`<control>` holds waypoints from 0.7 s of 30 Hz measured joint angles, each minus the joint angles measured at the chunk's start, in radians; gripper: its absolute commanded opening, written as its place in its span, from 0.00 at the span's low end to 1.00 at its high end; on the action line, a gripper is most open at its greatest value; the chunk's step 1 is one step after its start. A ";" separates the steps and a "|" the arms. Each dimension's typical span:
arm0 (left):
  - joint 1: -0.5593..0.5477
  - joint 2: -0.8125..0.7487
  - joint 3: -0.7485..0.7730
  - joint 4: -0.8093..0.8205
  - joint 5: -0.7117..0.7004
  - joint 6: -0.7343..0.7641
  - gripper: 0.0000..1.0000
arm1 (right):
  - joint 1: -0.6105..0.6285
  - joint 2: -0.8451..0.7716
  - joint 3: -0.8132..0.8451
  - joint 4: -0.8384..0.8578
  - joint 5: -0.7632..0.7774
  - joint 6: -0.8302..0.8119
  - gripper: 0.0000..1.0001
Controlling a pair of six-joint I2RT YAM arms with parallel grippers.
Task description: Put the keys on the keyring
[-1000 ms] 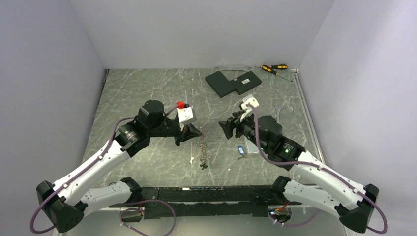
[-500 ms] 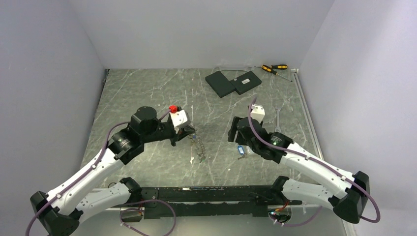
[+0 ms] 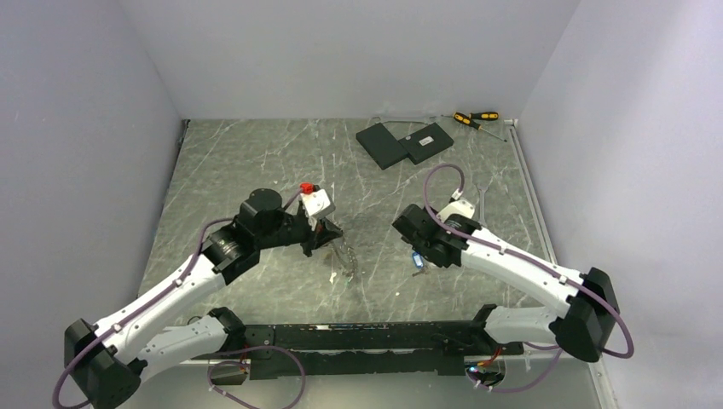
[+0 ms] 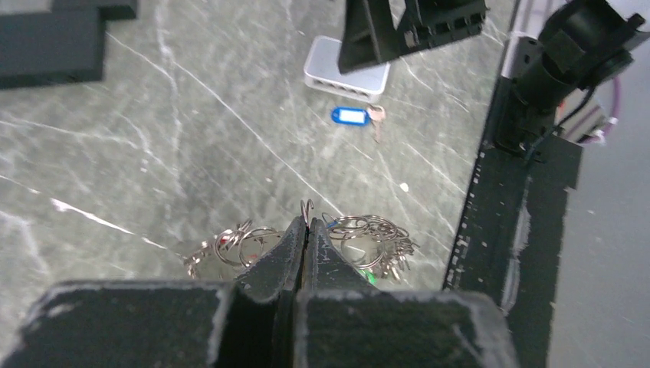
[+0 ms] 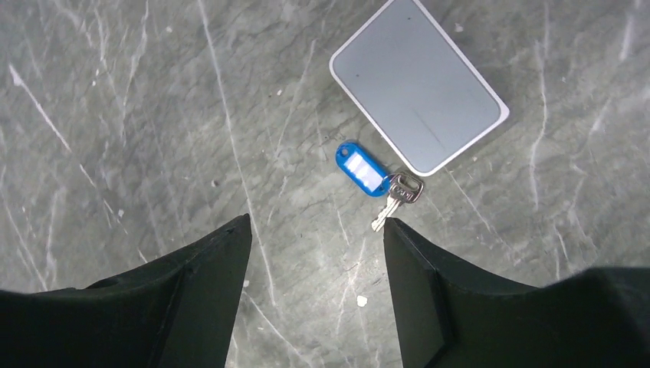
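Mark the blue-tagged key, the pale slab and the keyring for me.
blue-tagged key (image 5: 362,170), right wrist view, middle of the blue tag.
slab (image 5: 418,84), right wrist view, centre of its top face.
keyring (image 4: 366,228), left wrist view, wire loops on the right of the bunch.

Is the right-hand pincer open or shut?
Open: the right pincer has its black fingers wide apart, bare table between them, nothing held.

My left arm (image 3: 170,285) reaches from lower left toward frame centre. My left gripper (image 4: 305,230) has its fingers pressed together, nipping the keyring (image 4: 364,230) wire at the tips. My right arm (image 3: 520,264) bends in from lower right. My right gripper (image 5: 316,222) is spread wide, pointing down.
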 measured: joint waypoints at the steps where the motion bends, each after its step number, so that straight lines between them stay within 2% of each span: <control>1: 0.000 0.012 0.002 -0.005 0.011 -0.011 0.00 | 0.000 0.017 0.018 -0.023 0.010 0.024 0.66; 5: 0.001 0.041 0.027 -0.045 0.071 -0.037 0.00 | 0.000 0.050 0.045 -0.072 0.029 0.093 0.64; 12: 0.000 -0.017 0.034 -0.027 0.182 -0.026 0.00 | -0.001 0.053 0.003 -0.090 0.031 0.194 0.63; 21: -0.001 -0.025 0.034 -0.018 0.212 0.000 0.00 | -0.065 0.051 -0.084 -0.034 0.029 0.228 0.58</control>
